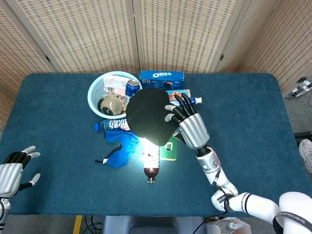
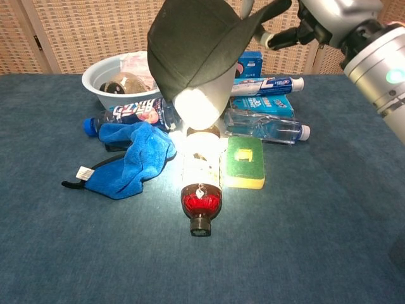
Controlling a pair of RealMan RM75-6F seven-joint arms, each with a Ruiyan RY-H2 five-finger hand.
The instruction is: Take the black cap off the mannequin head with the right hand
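The black cap (image 1: 146, 114) is tipped up over the table's middle, and my right hand (image 1: 187, 124) grips its brim from the right. In the chest view the cap (image 2: 196, 38) hangs high with its brim raised toward the right hand (image 2: 329, 16) at the top edge. Below it the white mannequin head (image 2: 199, 104) shows brightly lit, its top still under the cap's crown. My left hand (image 1: 12, 168) lies open at the table's near left corner, far from the cap.
A light blue bowl (image 1: 95, 92) of items and an Oreo box (image 1: 162, 77) stand behind the cap. A blue cloth (image 2: 130, 158), a black-capped bottle (image 2: 201, 183), a green sponge (image 2: 245, 161), a water bottle (image 2: 266, 130) and toothpaste (image 2: 269, 84) surround the head.
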